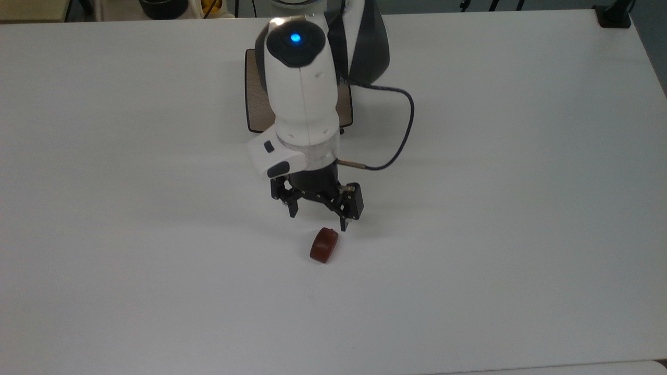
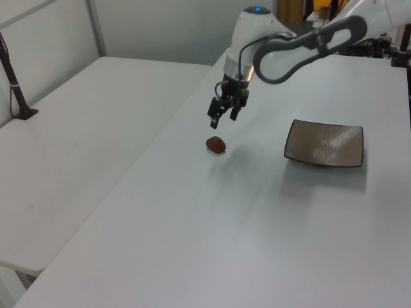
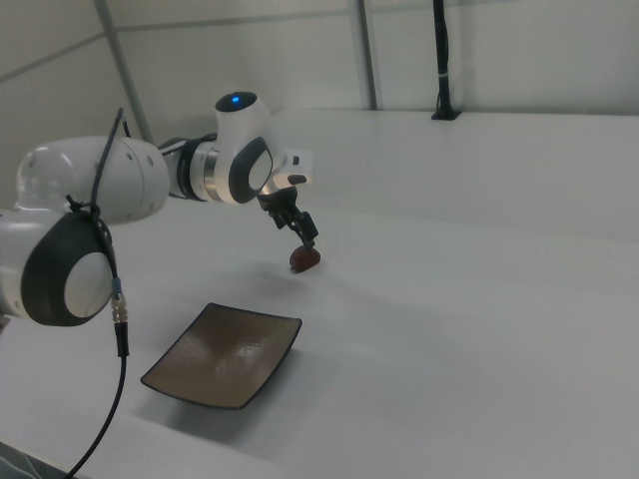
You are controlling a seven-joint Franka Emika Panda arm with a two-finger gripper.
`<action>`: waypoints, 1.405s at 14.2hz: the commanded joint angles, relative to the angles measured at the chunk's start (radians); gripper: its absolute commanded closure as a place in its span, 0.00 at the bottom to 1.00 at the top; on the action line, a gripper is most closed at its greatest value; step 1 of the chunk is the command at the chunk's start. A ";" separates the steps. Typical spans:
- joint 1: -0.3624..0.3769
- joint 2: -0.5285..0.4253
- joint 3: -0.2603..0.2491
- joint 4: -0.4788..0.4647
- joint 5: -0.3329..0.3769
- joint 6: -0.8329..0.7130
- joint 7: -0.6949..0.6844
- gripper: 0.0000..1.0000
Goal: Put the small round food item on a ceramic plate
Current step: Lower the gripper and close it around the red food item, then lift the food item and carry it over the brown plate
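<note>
While the gripper (image 1: 318, 221) hangs above the white table (image 1: 521, 208), the brown lump of food (image 1: 324, 245) lies on the bare surface just below and slightly ahead of its fingertips, not yet between them. In the top view the lump's longer side runs up and down the picture, tilted a little to the right. The fingers are spread wide and hold nothing. The square plate (image 2: 325, 143) sits well apart, on the left view's right.

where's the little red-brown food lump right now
The small round food item lies on the white table, below centre in the top view, just under the open gripper and well apart from the ceramic plate.
</note>
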 commanded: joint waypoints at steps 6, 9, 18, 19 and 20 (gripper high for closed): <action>0.038 0.193 0.000 0.144 -0.182 0.073 0.159 0.28; 0.034 0.180 0.001 0.138 -0.179 0.072 0.159 0.81; -0.010 -0.196 0.041 -0.228 -0.149 -0.043 0.018 0.79; -0.010 -0.260 0.041 -0.300 -0.126 -0.063 -0.026 0.79; -0.010 -0.329 0.041 -0.362 -0.083 -0.089 -0.087 0.79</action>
